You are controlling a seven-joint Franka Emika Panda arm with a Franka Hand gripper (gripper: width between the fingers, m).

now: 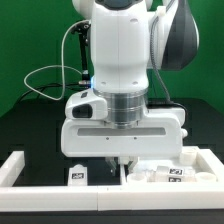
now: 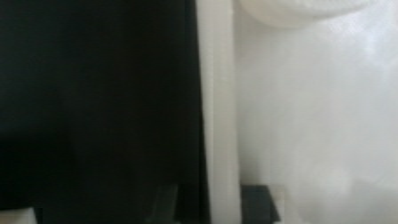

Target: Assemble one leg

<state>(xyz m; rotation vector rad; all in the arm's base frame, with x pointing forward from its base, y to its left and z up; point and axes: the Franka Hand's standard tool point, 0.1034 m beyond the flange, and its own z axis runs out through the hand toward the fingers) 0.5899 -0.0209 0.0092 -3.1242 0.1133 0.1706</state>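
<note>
My gripper [image 1: 118, 161] points straight down, low over the table between the white parts. In the wrist view its two dark fingertips [image 2: 258, 203] stand on either side of the raised rim [image 2: 215, 110] of the large flat white panel [image 2: 320, 120], and the rim fills the gap between them. The gripper [image 2: 222, 205] is shut on that rim. One leg [image 1: 78, 173], a stubby white peg with a marker tag, lies at the exterior view's left. Two more alike [image 1: 150, 175] [image 1: 178, 175] lie at the right. A blurred rounded white shape [image 2: 294, 10] sits on the panel.
A white fence [image 1: 110, 200] runs along the front and up both sides [image 1: 14, 166] of the black table [image 1: 35, 135]. Black cables [image 1: 60, 72] hang behind the arm against a green backdrop. The panel's body shows at the exterior view's right [image 1: 196, 158].
</note>
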